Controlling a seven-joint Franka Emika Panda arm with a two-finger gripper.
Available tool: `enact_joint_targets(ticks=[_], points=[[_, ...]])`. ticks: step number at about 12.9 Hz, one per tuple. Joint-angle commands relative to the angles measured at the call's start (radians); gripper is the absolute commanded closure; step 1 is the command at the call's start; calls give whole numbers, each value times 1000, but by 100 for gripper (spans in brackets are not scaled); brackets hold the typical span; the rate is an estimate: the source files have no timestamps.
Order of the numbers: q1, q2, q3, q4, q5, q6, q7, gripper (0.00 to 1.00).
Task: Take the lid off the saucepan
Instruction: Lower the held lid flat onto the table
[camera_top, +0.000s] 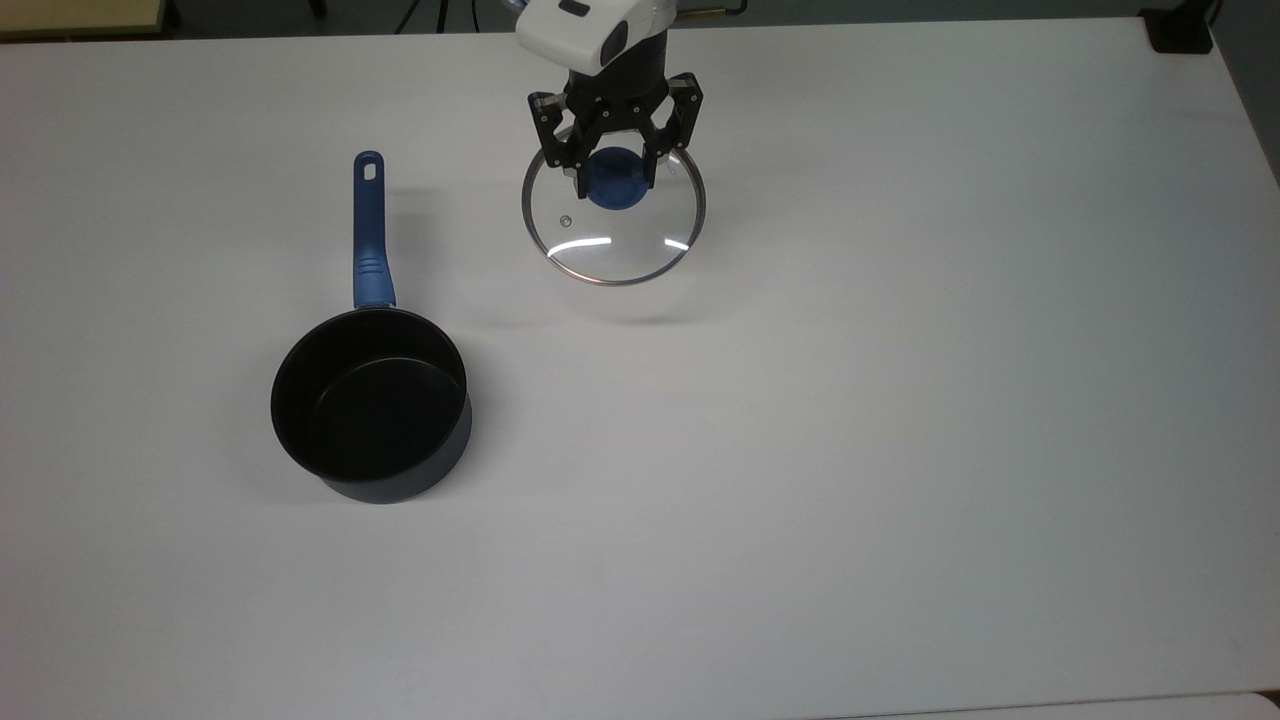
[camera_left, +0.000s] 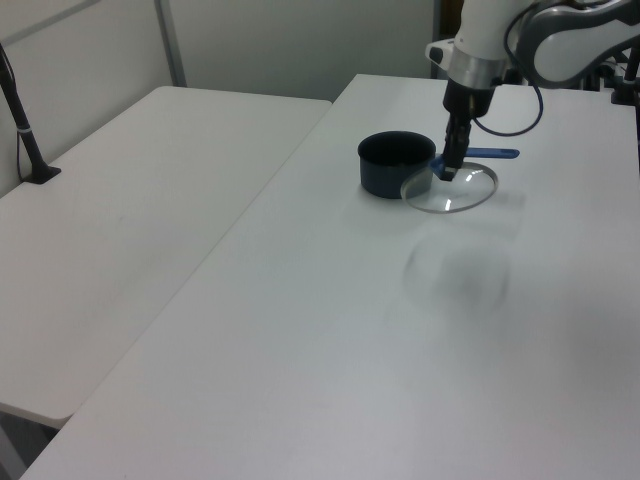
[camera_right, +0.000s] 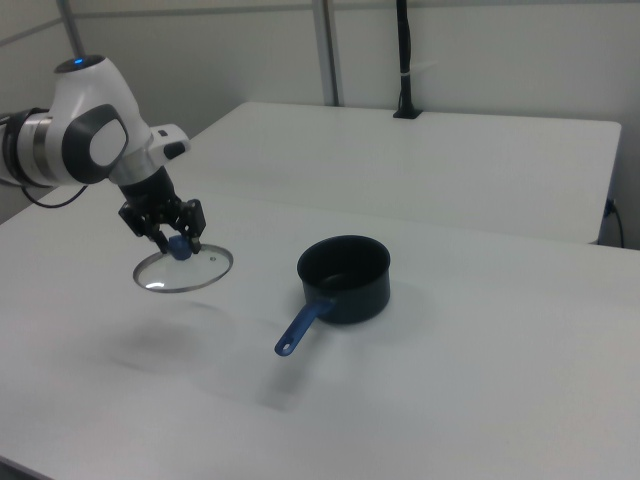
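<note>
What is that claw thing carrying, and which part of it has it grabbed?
The gripper holds the lid, a clear glass disc, pinched by the blue knob at its centre. The lid hangs above the table, apart from the saucepan.

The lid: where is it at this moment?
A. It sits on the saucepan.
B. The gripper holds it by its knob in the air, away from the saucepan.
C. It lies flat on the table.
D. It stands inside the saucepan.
B: the gripper is shut on the blue knob of the lid, its shadow falls on the table below, and the saucepan stands open.
</note>
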Motion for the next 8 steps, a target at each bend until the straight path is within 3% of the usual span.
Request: enact_joint_targets(ticks=[1,2,8], points=[[-30,-32,27,-67,-1,51,-20,52],[-50,-29,45,-90,-1,87,-19,52],[-41,26,47,-118,-14,132,-14,52]])
